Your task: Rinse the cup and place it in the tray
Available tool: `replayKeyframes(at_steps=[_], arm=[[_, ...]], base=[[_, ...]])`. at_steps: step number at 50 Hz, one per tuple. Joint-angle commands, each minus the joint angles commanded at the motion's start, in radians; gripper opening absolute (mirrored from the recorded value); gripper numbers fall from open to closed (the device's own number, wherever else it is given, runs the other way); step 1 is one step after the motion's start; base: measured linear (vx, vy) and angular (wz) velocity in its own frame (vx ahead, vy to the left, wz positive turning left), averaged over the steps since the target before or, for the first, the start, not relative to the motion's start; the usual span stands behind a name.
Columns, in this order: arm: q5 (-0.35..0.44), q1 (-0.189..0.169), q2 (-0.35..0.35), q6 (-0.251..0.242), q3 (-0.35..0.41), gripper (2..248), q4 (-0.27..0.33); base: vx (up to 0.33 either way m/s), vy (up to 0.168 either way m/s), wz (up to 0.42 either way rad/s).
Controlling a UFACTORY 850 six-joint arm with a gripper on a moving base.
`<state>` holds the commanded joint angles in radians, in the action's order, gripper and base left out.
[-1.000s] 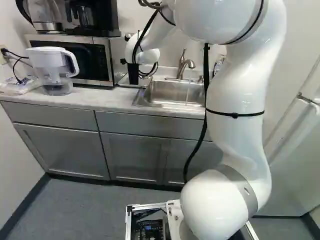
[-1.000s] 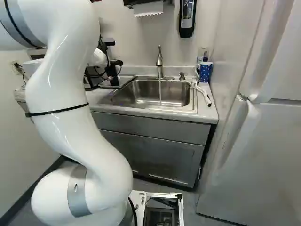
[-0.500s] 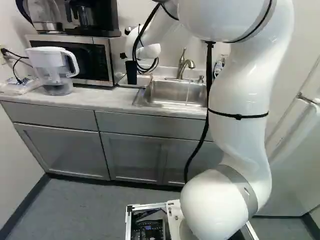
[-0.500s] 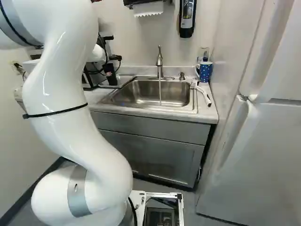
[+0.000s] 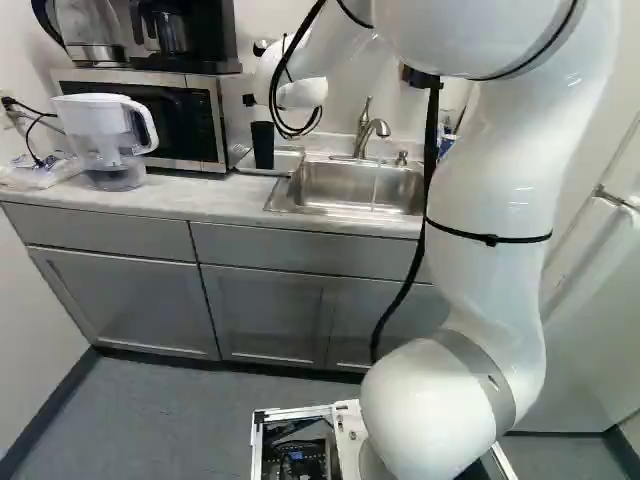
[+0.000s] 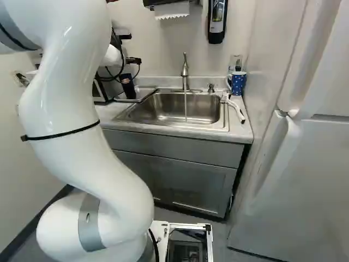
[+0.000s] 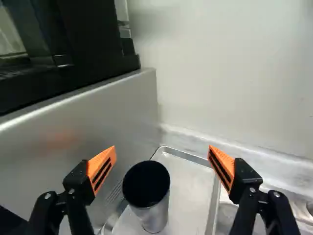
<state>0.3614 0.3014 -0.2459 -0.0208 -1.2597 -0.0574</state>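
Wrist view shows the end effector (image 6: 130, 49) wide, cup (image 7: 154, 214) in tray (image 7: 190, 183); right base view adds, apparently, running water (image 6: 186, 108).

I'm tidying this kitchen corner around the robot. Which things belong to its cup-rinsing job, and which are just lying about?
For the job:
- dark cup, standing in the tray
- sink
- faucet, water running
- end effector, open

Just lying about:
- water pitcher
- blue spotted mug
- white brush
- microwave
- coffee maker
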Motion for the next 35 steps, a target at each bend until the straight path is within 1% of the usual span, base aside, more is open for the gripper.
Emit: replayKeyframes(at_steps=[20,35], arm=[[0.0,-0.041,0.098,0.0,0.072,247,0.0],[0.0,-0.075,0.149,0.0,0.127,247,0.0]], base=[[0.0,0.0,0.0],[0.0,0.0,0.0]])
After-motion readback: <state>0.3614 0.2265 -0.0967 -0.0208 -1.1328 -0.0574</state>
